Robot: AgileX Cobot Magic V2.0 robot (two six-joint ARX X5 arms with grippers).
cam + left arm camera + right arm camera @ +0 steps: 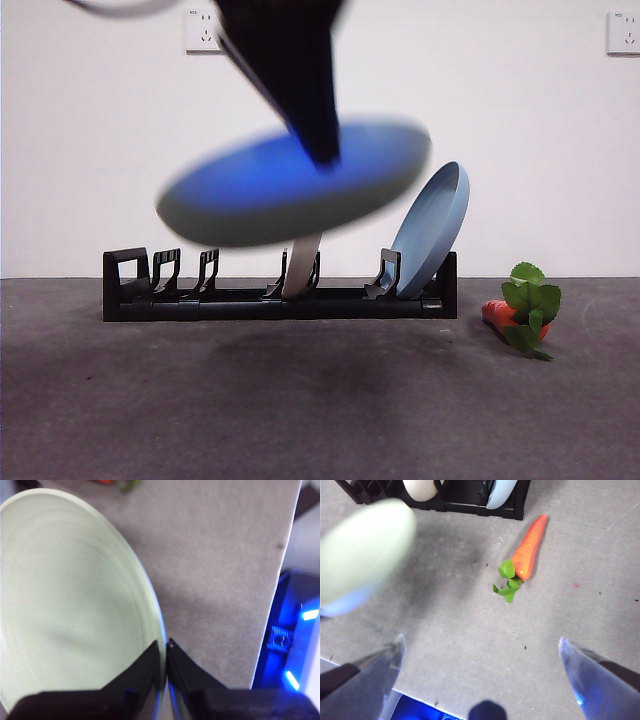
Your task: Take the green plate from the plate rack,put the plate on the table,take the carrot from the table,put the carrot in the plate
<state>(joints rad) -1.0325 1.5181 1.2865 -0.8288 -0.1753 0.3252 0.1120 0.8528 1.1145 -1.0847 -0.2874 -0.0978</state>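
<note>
We see the left gripper [165, 647] with its two black jaws pinched together on the rim of the green plate [70, 610]; in the front view that plate [295, 185] hangs blurred in the air above the plate rack [280, 290], tilted with its higher edge toward three o'clock, clear of the table [300, 410]; its underside there is tinted blue. The dark arm comes down from twelve o'clock and meets the plate near its middle.

In the rack we find a cream-white plate [300, 265] standing near the centre and a light blue plate [432, 230] leaning at the three o'clock end; the slots toward nine o'clock hold nothing.

The carrot [530, 547] lies on the table at about three o'clock of the rack, apart from it, leaves toward the near edge; the right gripper [480, 667] hovers above the table near the carrot, its jaws spread wide and holding nothing.
</note>
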